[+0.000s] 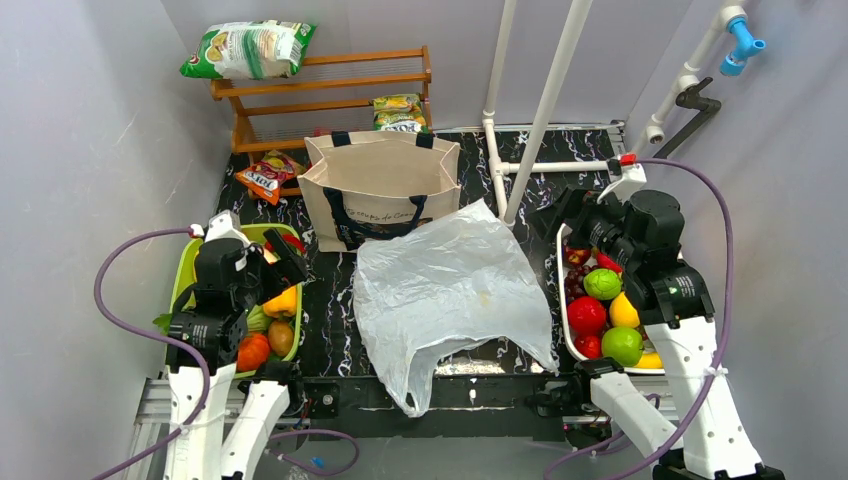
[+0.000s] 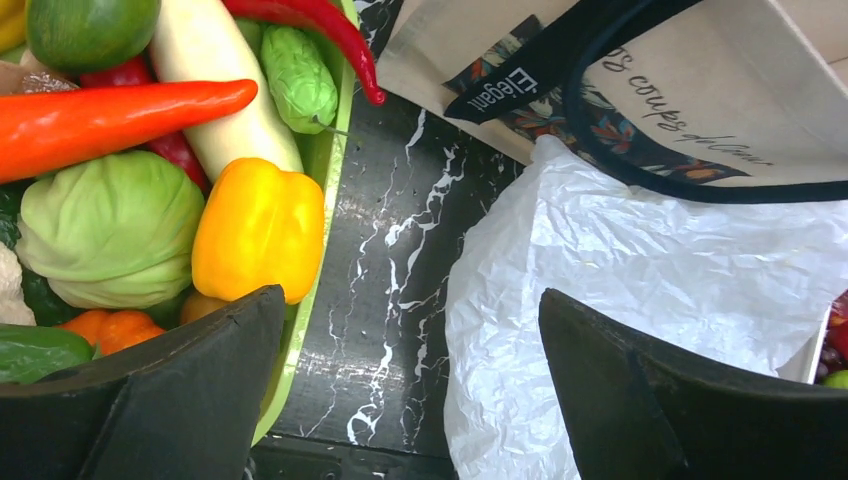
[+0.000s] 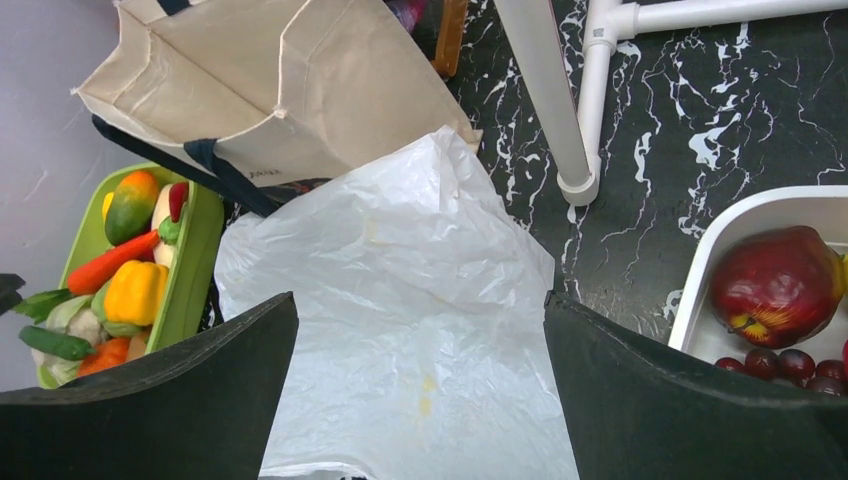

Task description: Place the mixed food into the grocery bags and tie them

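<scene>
The white plastic bag (image 1: 450,290) lies flat and crumpled in the middle of the table. The beige canvas tote (image 1: 380,185) stands open behind it. Vegetables such as a yellow pepper (image 2: 258,225) and a carrot (image 2: 110,115) fill the green tray (image 1: 183,275) at left. Fruit such as a red apple (image 3: 775,285) lies in the white tray (image 3: 740,215) at right. My left gripper (image 1: 285,260) is open and empty over the tray's right rim. My right gripper (image 1: 555,215) is open and empty above the bag's right side. Snack packets (image 1: 268,180) lie at the back.
A wooden shelf (image 1: 320,85) at the back holds a big green packet (image 1: 250,48) on top and smaller packets (image 1: 398,112). White pipes (image 1: 545,110) rise from the table right of the tote. Grey walls close in on both sides.
</scene>
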`<state>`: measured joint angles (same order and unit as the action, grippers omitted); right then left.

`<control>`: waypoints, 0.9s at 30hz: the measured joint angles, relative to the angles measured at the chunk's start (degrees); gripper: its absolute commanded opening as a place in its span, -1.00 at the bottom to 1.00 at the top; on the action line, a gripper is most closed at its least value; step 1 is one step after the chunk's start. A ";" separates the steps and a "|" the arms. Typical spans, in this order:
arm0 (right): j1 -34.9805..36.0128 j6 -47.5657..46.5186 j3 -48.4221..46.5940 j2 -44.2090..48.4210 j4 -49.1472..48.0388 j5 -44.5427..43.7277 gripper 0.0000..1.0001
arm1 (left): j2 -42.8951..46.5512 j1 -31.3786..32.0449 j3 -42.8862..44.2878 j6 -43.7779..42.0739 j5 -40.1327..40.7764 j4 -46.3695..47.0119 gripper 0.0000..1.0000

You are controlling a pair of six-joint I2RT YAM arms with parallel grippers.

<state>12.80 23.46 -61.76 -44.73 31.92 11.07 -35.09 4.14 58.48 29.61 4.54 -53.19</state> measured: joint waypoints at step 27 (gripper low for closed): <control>33.73 -7.80 -6.73 -7.04 19.56 -10.43 1.00 | 4.48 2.43 -3.34 1.90 -16.02 -6.43 0.56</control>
<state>46.52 15.66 -68.49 -51.77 51.48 0.64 -30.61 6.57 55.13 31.51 -11.49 -59.61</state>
